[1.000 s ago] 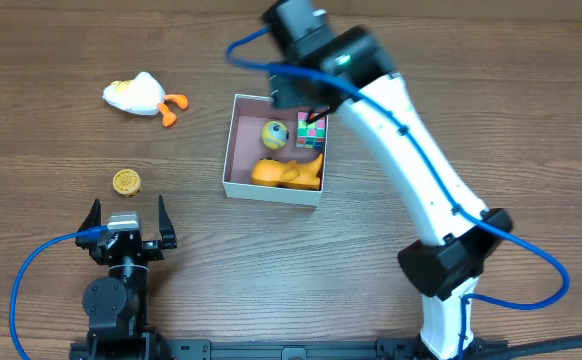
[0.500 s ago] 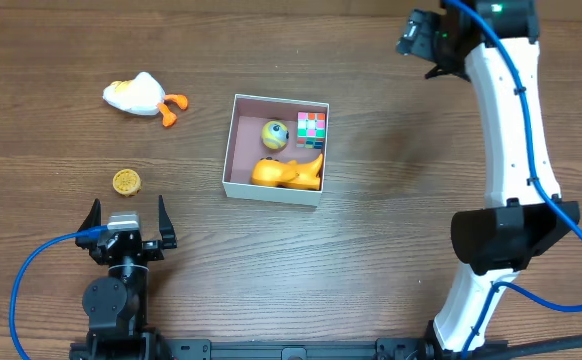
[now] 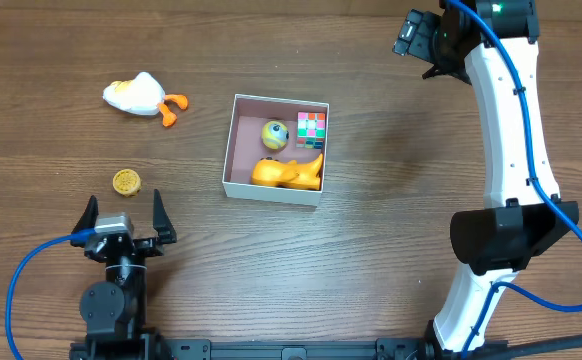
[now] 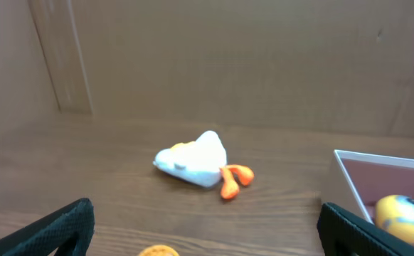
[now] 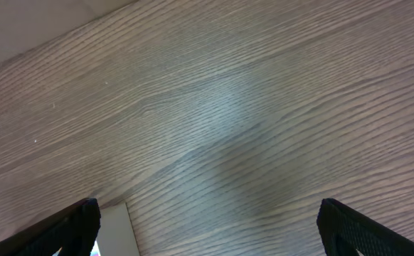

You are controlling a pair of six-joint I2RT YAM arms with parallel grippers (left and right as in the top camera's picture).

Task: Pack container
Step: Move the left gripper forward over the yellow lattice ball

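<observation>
The container (image 3: 243, 150), a square white box with a pink inside, sits mid-table and holds a yellow ball (image 3: 275, 134), a colour cube (image 3: 312, 127) and an orange toy (image 3: 289, 172). Its white wall also shows in the left wrist view (image 4: 349, 174). A white duck toy with orange feet (image 3: 141, 95) lies to the far left of it and shows in the left wrist view (image 4: 196, 160). A small yellow disc (image 3: 126, 181) lies nearer my left gripper (image 3: 124, 218), which is open and empty. My right gripper (image 3: 418, 40) is open and empty, high at the back right.
The wooden table (image 3: 371, 230) runs under everything. The right arm's white links (image 3: 511, 130) stretch from the front right base up to the back right. A blue cable (image 3: 31, 280) loops beside the left arm.
The right arm swung from over the container to the back right a second ago and has held there since. The left gripper has shifted slightly.
</observation>
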